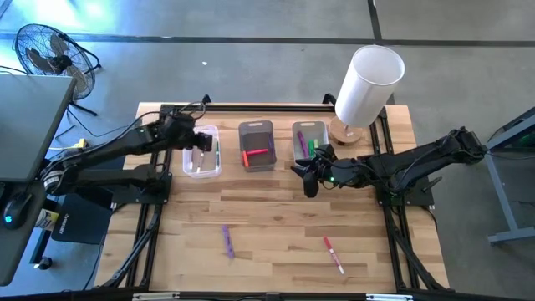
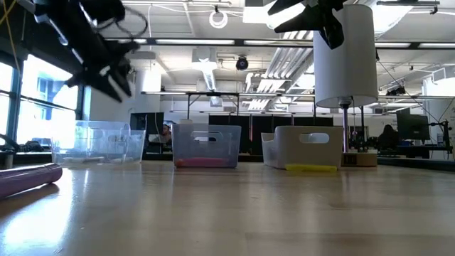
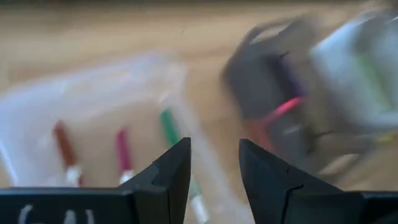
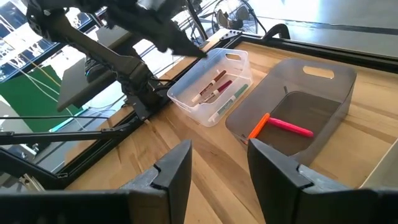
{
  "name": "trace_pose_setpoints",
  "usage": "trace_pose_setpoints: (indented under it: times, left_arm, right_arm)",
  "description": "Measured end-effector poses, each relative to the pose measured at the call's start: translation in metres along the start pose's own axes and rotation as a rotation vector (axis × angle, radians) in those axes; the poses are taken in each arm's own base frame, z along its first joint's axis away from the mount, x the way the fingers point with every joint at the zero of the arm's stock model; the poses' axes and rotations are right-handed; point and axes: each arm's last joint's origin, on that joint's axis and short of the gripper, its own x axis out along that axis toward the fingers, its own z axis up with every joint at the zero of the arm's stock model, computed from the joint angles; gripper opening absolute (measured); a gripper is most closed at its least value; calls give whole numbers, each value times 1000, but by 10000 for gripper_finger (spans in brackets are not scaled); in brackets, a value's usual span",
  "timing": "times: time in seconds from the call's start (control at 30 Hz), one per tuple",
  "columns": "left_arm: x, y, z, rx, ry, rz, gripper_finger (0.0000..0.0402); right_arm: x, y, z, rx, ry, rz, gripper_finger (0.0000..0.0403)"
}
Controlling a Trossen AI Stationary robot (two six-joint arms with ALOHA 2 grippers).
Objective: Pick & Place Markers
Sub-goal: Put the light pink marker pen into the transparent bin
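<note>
Wooden bench (image 1: 276, 209) with three bins along the back. Nearest the front edge, a purple marker (image 1: 227, 241) and a red-and-white marker (image 1: 333, 255) lie loose. Behind them, the right pincer (image 1: 310, 182) hangs spread and empty before the white bin (image 1: 309, 140). The left pincer (image 1: 201, 140) sits over the clear bin (image 1: 201, 151), fingers parted, gripping nothing. Looks like a drop-off step; next up is probably reaching for a loose marker. The right wrist view clearly shows three markers (image 4: 219, 90) in the clear bin, plus pink and orange ones in the grey bin (image 4: 298, 106).
</note>
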Motion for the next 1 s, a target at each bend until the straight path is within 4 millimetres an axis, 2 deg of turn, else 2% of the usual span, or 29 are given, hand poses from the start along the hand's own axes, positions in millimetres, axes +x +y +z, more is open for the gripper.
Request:
trace_pose_setpoints:
  times: [0.17,0.3,0.37,0.43,0.57,0.73,0.83,1.0]
  left_arm:
    - [-39,-21,16,110,-166,-144,121]
    - [-53,-35,14,172,-163,-234,67]
    - [-56,-42,9,201,-156,-294,26]
    - [-61,-50,3,259,-152,-357,8]
    - [-68,-69,-16,407,-143,-468,16]
    - [-81,-86,-42,530,-138,-560,3]
    - [-84,-92,-60,598,-131,-555,2]
    - [-83,-98,-84,726,-122,-553,1]
  right_arm:
    - [0,0,0,0,0,0,145]
    - [0,0,0,-2,3,-2,145]
    - [0,-1,-1,-8,5,-6,145]
    - [0,-1,0,-40,-1,-12,145]
    - [0,-1,0,-95,-2,-12,145]
    - [0,0,-1,-32,25,17,141]
    - [0,1,-1,-21,43,37,115]
    - [-2,6,-2,-34,20,67,18]
